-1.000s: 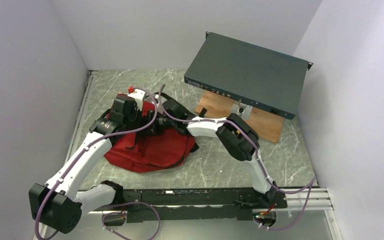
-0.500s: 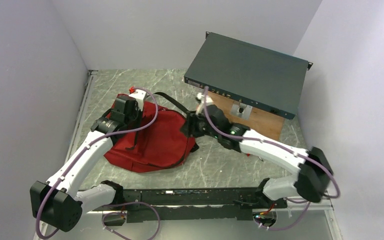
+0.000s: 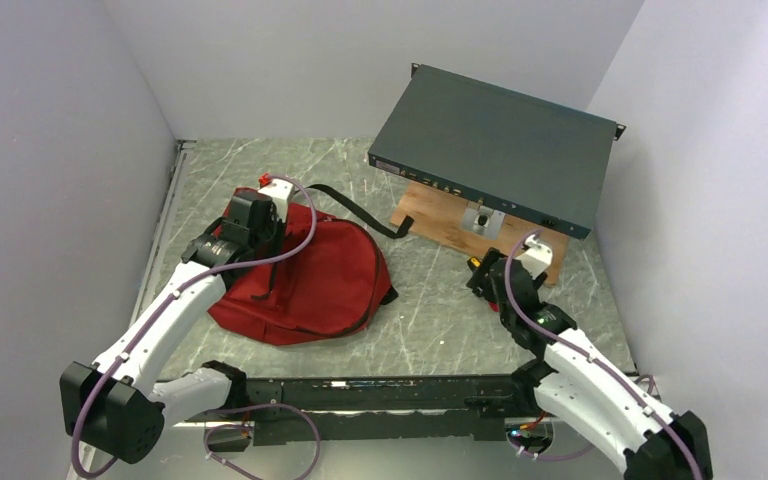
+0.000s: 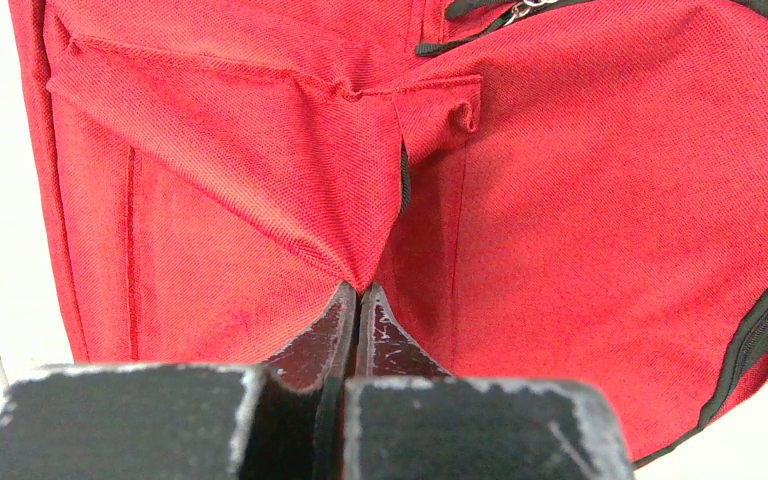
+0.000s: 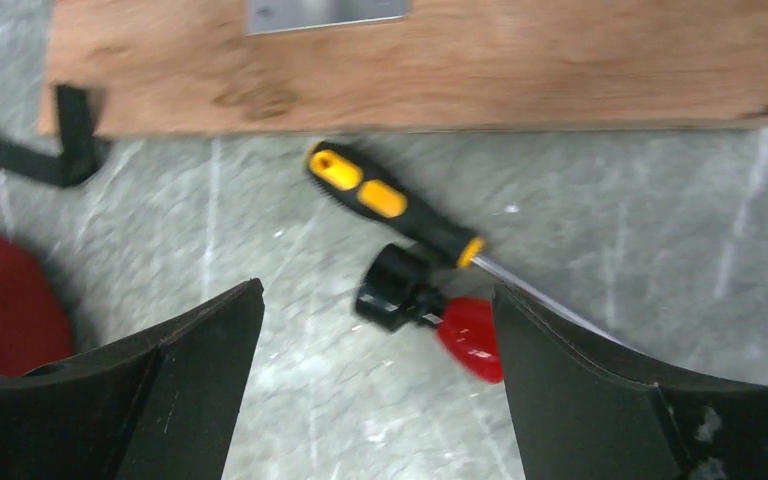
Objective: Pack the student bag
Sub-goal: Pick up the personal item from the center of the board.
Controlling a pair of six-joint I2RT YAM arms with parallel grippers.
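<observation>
At the near edge of the table (image 3: pixel 430 325), two arms reach out mid-way through packing. The right gripper (image 5: pixel 377 292) hangs with its jaws wide apart and holding nothing, directly over a screwdriver (image 5: pixel 390 205) and a small black-and-red object (image 5: pixel 465 335) touching its shaft. The screwdriver's long axis runs diagonally across the gap between the jaws, its yellow-and-black handle pointing toward the wooden board (image 5: pixel 560 70) beyond. The right arm is plainly the nearer one to this tool, so a pick here would likely need some wrist turn to square the jaws across the handle. Well to the left, the student bag (image 3: pixel 325 285) lies slumped on the table, where the left gripper (image 4: pixel 360 292) has its jaws clamped together on a fold of the red fabric. Farthest back, a dark teal metal box (image 3: pixel 495 145) rests tilted above the board.
</observation>
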